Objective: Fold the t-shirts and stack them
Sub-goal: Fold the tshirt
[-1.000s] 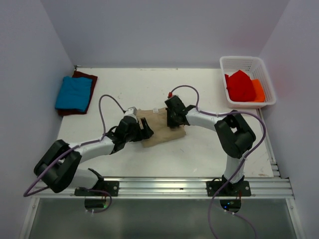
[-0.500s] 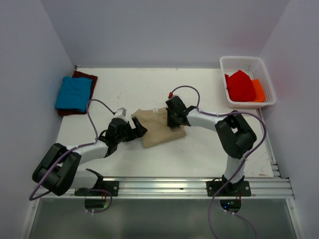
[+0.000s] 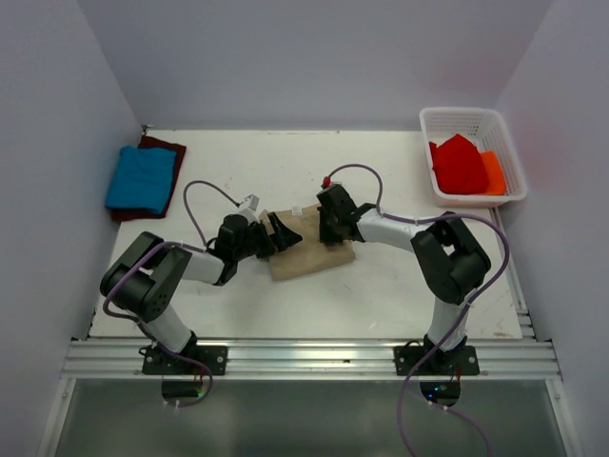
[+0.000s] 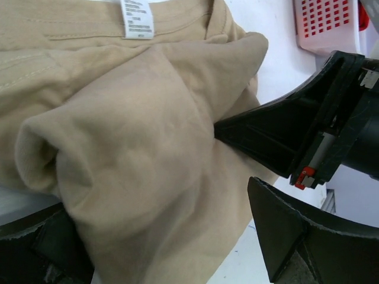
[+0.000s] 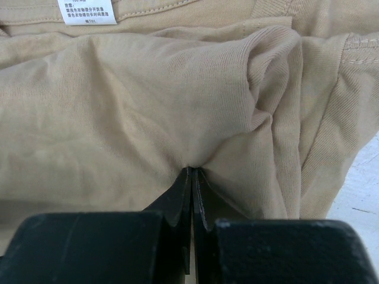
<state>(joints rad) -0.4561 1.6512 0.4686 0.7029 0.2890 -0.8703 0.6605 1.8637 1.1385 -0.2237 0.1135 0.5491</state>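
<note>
The tan t-shirt (image 3: 306,248) lies folded mid-table, label up (image 4: 136,18). My left gripper (image 3: 277,234) stands open at its left edge. In the left wrist view a bunched fold (image 4: 124,154) sits between the wide-apart fingers (image 4: 296,236). My right gripper (image 3: 331,227) is shut at the shirt's far right part. Its fingertips (image 5: 192,173) pinch a pucker of tan cloth (image 5: 148,100), and it also shows in the left wrist view as a black wedge (image 4: 278,127) poking into the fold. The blue t-shirt (image 3: 141,178) lies folded on the maroon t-shirt (image 3: 164,146) at the far left.
A white basket (image 3: 473,118) at the back right holds red cloth (image 3: 460,164) and orange cloth (image 3: 493,171). Purple cables loop above both arms. White walls close in the table on three sides, and a metal rail runs along the near edge.
My left gripper opened fully, let go of the tan shirt, backed off to the left, then came back to the shirt's left edge as its arm folded in. The right gripper stayed put.
</note>
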